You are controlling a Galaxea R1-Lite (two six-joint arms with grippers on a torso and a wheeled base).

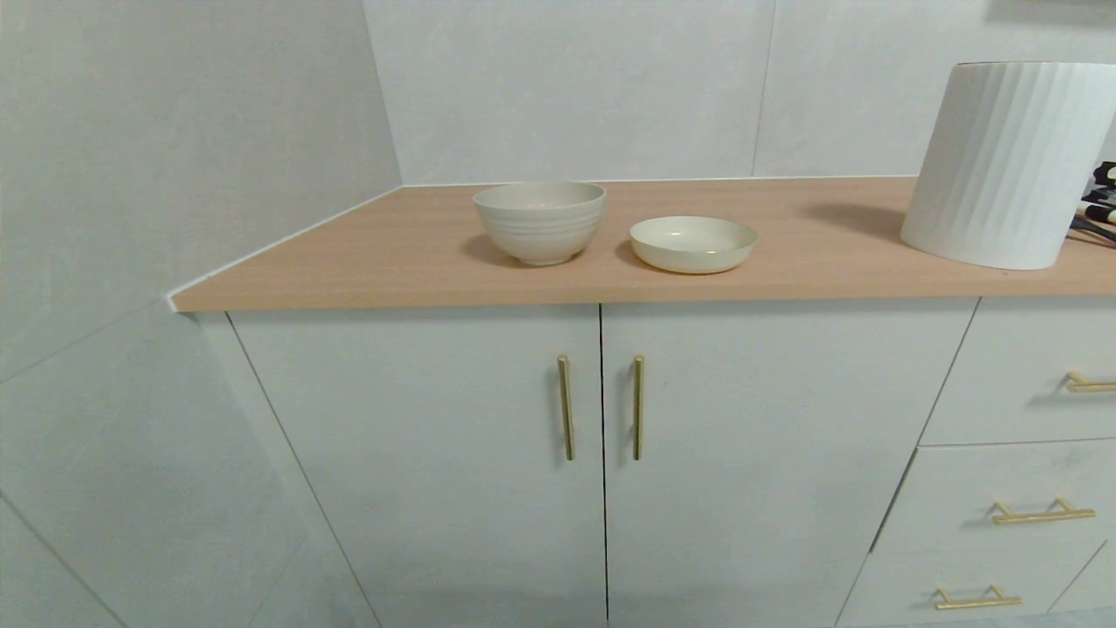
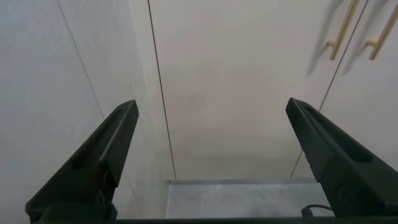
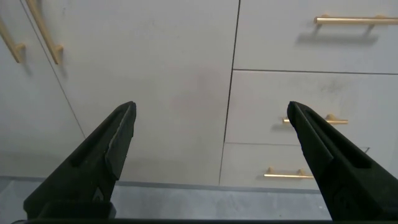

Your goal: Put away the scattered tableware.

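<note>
A deep ribbed cream bowl (image 1: 540, 220) stands on the wooden countertop (image 1: 366, 262), left of a shallow cream dish (image 1: 692, 243). Below them are two closed white cabinet doors (image 1: 436, 453) with upright gold handles (image 1: 566, 406). My left gripper (image 2: 211, 109) hangs low in front of the cabinet's left door, open and holding nothing. My right gripper (image 3: 211, 109) is also low, facing the right door and the drawers, open with nothing between its fingers.
A tall white fluted container (image 1: 1011, 161) stands at the counter's right end, with dark utensils (image 1: 1100, 205) behind it. Drawers with gold handles (image 1: 1043, 513) sit right of the doors. A tiled wall (image 1: 174, 157) closes the left side.
</note>
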